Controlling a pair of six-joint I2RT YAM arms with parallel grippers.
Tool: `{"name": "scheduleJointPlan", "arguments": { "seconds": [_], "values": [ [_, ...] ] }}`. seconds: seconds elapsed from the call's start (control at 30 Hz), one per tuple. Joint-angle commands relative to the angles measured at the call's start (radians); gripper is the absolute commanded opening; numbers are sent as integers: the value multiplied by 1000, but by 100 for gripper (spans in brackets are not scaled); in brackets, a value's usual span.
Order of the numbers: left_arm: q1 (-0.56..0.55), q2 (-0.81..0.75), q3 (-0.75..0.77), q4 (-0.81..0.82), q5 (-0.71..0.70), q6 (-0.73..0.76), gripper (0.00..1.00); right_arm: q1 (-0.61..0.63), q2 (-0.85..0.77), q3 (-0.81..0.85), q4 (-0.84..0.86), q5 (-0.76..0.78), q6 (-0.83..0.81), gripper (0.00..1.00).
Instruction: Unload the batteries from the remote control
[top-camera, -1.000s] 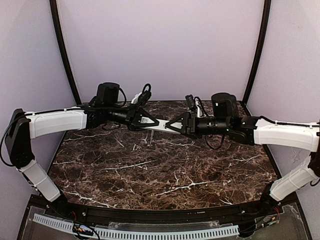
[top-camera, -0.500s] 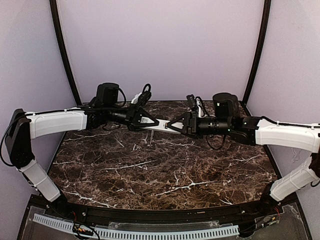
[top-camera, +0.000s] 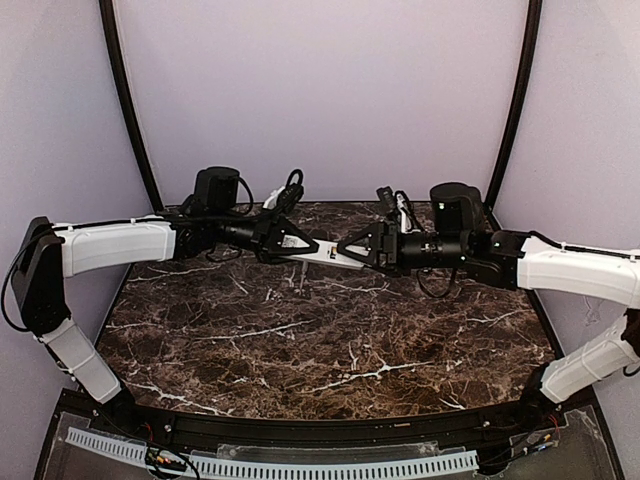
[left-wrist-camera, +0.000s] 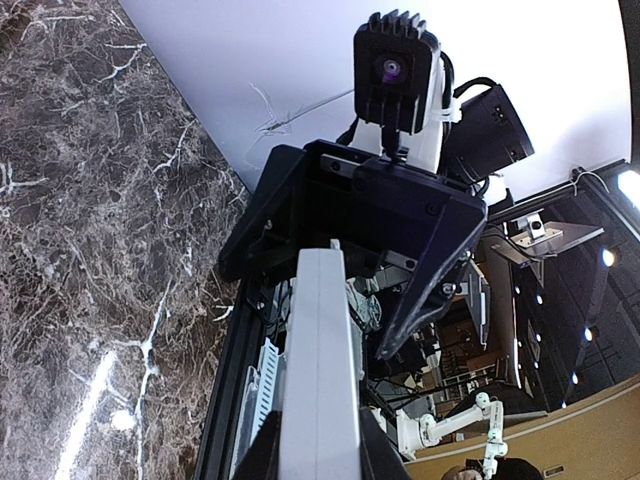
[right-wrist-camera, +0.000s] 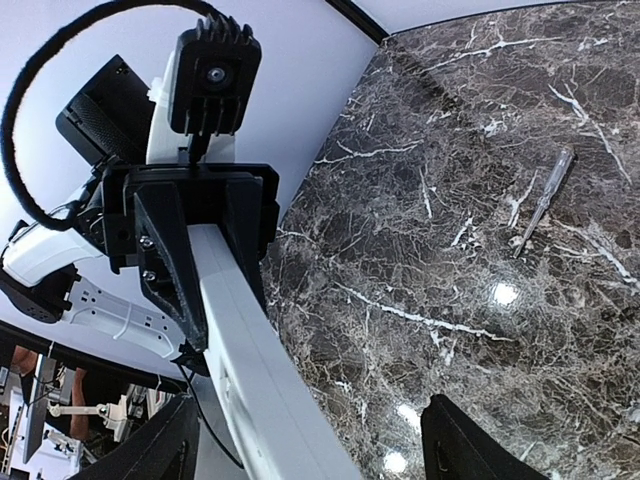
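Note:
The white remote control (top-camera: 328, 255) hangs in the air above the back of the table, held level between the two arms. My left gripper (top-camera: 303, 246) is shut on its left end; in the left wrist view the remote (left-wrist-camera: 320, 360) runs up from between my dark fingers. My right gripper (top-camera: 352, 250) is open, its fingers spread wide around the remote's right end without clamping it. In the right wrist view the remote (right-wrist-camera: 250, 370) passes between the two spread fingertips (right-wrist-camera: 465, 440), closer to the left one. No batteries show in any view.
A thin clear screwdriver-like tool (right-wrist-camera: 540, 200) lies on the dark marble table (top-camera: 320, 340) below the left gripper's fingertips. Black frame posts stand at the table's back corners, with lilac walls behind.
My right gripper has opened its jaws around the remote's end and drawn slightly back to the right. The left gripper and the remote have stayed in place.

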Motion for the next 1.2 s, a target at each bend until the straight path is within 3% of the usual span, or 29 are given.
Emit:
{"name": "scheduleJointPlan", "arguments": {
  "seconds": [0.0, 0.6, 1.17],
  "values": [
    [0, -5, -4, 18, 20, 8, 0, 5, -58, 5, -18, 19, -12, 74],
    [-1, -7, -3, 8, 17, 17, 0, 5, -97, -16, -63, 38, -8, 55],
    [-1, -8, -1, 2, 14, 24, 0, 5, -138, -48, -120, 54, -5, 30]
  ]
}}
